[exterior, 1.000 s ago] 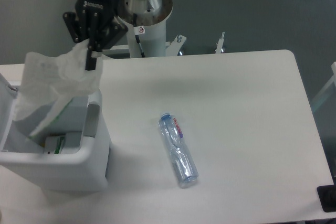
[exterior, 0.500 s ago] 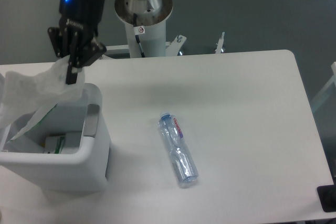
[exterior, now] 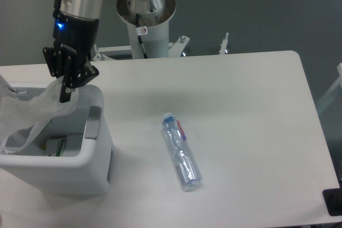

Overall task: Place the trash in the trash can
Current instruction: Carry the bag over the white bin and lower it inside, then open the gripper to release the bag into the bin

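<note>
My gripper (exterior: pixel 66 88) hangs over the back rim of the white trash can (exterior: pixel 91 172) at the left, shut on the top corner of a crinkly white plastic bag (exterior: pixel 29 115). The bag droops down and to the left into the can's open top. A clear water bottle (exterior: pixel 181 152) with a blue cap and a pink-red label lies on its side on the table, to the right of the can and apart from it.
The arm's white base column (exterior: pixel 145 22) stands behind the table's far edge. Inside the can lies a white and green item (exterior: pixel 55 146). The can's lid (exterior: pixel 6 85) shows at the far left. A dark object (exterior: pixel 333 202) sits at the table's bottom right corner.
My gripper has moved left and down with the bag. The bag has sunk from above the can into its opening. The bottle has not moved.
</note>
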{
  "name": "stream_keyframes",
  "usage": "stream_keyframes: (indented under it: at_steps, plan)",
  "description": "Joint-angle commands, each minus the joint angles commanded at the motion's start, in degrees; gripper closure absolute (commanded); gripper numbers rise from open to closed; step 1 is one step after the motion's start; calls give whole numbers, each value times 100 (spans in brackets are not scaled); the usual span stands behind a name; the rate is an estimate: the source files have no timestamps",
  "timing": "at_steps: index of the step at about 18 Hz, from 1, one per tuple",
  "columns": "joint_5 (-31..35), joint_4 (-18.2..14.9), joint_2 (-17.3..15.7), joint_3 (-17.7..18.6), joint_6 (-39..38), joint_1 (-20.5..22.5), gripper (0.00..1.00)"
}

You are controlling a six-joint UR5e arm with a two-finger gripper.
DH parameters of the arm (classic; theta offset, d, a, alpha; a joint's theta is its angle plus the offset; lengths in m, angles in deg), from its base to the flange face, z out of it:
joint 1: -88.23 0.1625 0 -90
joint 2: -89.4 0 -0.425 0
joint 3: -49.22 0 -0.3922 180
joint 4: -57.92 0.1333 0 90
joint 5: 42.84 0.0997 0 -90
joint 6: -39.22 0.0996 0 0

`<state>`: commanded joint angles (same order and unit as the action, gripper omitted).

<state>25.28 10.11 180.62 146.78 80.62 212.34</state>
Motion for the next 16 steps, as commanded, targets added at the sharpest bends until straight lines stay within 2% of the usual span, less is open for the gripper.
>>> stream_keyframes:
  at_steps: [1, 2, 3, 4, 5, 7, 14, 15, 16]
  plan:
    - [0, 9, 18, 17, -9, -9, 93]
    - [-9, 17, 27, 26, -17, -9, 80]
    - [-17, 44, 27, 26, -35, -9, 44]
    - [-18, 44, 18, -26, -53, -9, 27]
    - [-18, 44, -8, -61, -79, -1, 16]
    - [-9, 44, -69, -79, -219, 0, 9]
    - [-18, 44, -105, -167, -676, 43, 5]
    - [-9, 44, -87, -228, -825, 122, 5]
    - [0, 27, -87, -246, -1070, 384, 5]
